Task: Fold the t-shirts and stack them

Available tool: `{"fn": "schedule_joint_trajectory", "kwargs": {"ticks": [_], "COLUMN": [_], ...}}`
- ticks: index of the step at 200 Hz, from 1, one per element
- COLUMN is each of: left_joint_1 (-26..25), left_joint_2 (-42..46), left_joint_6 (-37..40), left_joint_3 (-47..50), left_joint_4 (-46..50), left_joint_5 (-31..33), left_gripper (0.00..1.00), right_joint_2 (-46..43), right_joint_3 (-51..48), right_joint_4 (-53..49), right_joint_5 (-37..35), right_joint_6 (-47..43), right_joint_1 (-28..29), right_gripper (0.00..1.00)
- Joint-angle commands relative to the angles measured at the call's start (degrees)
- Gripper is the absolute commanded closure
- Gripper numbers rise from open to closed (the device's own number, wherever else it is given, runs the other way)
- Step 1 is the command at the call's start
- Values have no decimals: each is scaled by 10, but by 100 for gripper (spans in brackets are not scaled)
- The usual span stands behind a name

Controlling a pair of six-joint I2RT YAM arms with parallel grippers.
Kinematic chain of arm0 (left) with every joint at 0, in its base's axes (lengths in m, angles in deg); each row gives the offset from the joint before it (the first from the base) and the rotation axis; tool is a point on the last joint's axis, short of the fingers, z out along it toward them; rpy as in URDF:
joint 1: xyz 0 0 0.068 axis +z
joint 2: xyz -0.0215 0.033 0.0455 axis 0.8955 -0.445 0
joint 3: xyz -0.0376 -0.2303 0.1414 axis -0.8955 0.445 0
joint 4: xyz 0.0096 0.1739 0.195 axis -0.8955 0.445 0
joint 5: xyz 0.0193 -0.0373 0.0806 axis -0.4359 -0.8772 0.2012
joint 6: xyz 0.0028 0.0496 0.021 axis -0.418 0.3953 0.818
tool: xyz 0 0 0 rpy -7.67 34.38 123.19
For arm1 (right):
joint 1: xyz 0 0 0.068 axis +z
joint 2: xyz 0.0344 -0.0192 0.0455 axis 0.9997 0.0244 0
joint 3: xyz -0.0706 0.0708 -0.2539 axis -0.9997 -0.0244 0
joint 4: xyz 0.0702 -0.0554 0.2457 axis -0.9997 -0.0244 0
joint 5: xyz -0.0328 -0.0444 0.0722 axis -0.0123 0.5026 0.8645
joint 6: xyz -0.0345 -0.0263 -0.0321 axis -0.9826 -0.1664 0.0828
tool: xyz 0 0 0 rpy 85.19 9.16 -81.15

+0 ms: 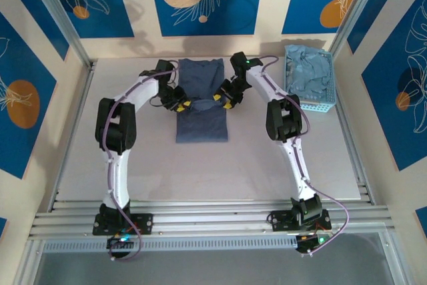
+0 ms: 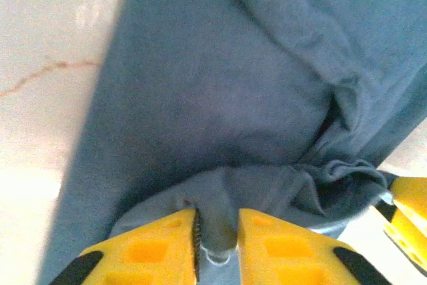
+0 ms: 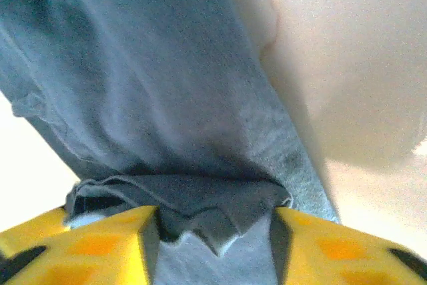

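Shirt: dark slate-blue t-shirt (image 1: 202, 125) flat on the desk (image 1: 200, 171), mid-back, sides turned in so it makes a long narrow strip. Neck end is at the far side, hem end toward the arm bases.

Left gripper: left gripper (image 1: 181, 105) is down at the strip's left edge, abt halfway along. In the wrist view the left gripper (image 2: 217, 238) has its yellow fingers (image 2: 150, 248) parted a little, narrow gap. A small fold of the shirt (image 2: 200, 98) sits right in that gap. Can't tell if the pads press it.

Right gripper: right gripper (image 1: 223, 103) is at the strip's right edge, opposite the left one, w/ the cloth between them. In the wrist view the right gripper (image 3: 213, 231) is spread wide, fingers (image 3: 100, 245) well apart. A doubled edge of the shirt (image 3: 153, 85) lies loose between them, one corner pointing back at the camera. No pinch here.

Cloth detail: bunched, wrinkled layers just ahead of both grippers; the rest of the strip is smooth.

Arms: both reach in from the sides and bend toward the middle of the shirt, roughly mirrored.

Basket: pale blue perforated basket (image 1: 325, 106) at the back right of the desk, well apart from the dark shirt, w/ pale sky-blue t-shirts (image 1: 308, 71) crumpled inside.

Desk: pale top, bare around the strip on the near side.
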Motion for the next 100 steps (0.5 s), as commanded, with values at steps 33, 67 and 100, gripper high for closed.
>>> {"fn": "schedule_joint_trajectory", "kwargs": {"ticks": [33, 67, 100], "left_joint_1": [7, -2, -29], "left_joint_2": [189, 274, 267], "left_joint_6": [34, -17, -11], "left_joint_3": [118, 309, 371], "left_joint_4": [26, -56, -70], "left_joint_5": [91, 13, -20], "left_gripper": [48, 47, 46], "right_joint_2": [-159, -291, -362], "right_joint_3": [-144, -369, -516], "right_joint_4": [50, 116, 152], "right_joint_5": [-9, -27, -24], "right_joint_6": [-32, -21, -10], "right_joint_1": [-3, 18, 47], "right_gripper": [41, 40, 38]}}
